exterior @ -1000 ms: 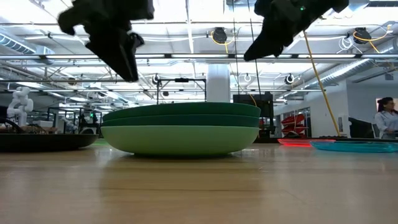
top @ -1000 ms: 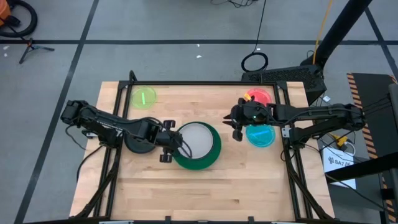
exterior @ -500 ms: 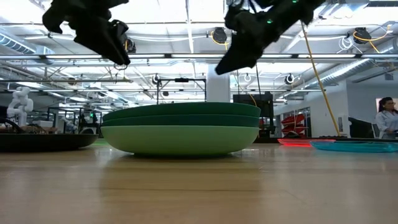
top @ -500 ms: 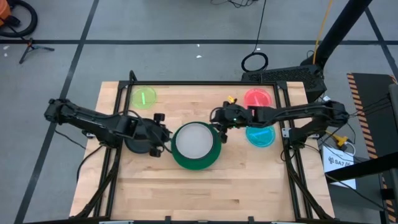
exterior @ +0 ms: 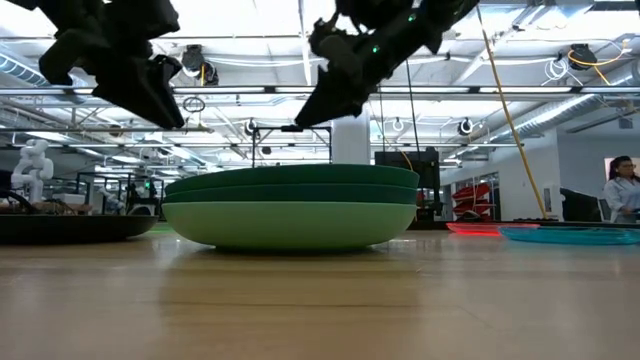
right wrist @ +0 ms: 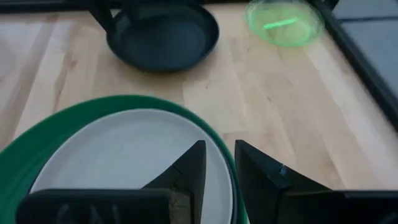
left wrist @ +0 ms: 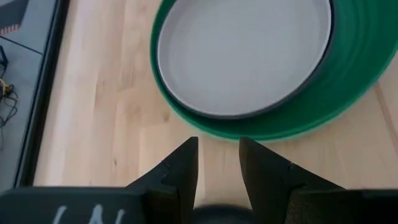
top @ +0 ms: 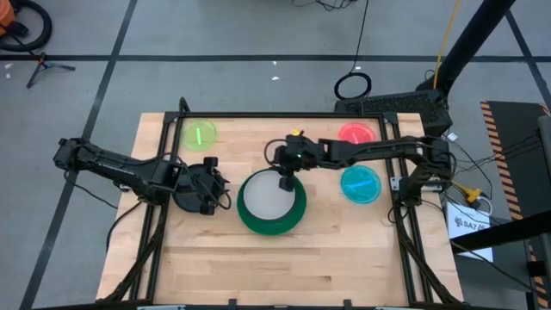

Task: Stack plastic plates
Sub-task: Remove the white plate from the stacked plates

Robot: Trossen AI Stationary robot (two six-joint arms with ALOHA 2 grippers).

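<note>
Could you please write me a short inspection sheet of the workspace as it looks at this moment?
Surface: wooden table, bare wood around the plates.
Job's things: white plate nested in the green plate stack; black plate beside it; lime plate, red plate and cyan plate lie apart.
Clutter: nothing seen.
Grippers: left gripper above the black plate, empty, fingers slightly apart; right gripper over the stack's far rim, empty, fingers slightly apart.
Cables: loose cables off the table's right side.
Surroundings: person far behind.

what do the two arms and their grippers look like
Both arms are dark, slim and jointed. The right arm carries a small green light and a yellow part near its wrist. Each gripper, left and right, ends in two flat black wedge-shaped fingers. Black cables trail from the bases.
</note>
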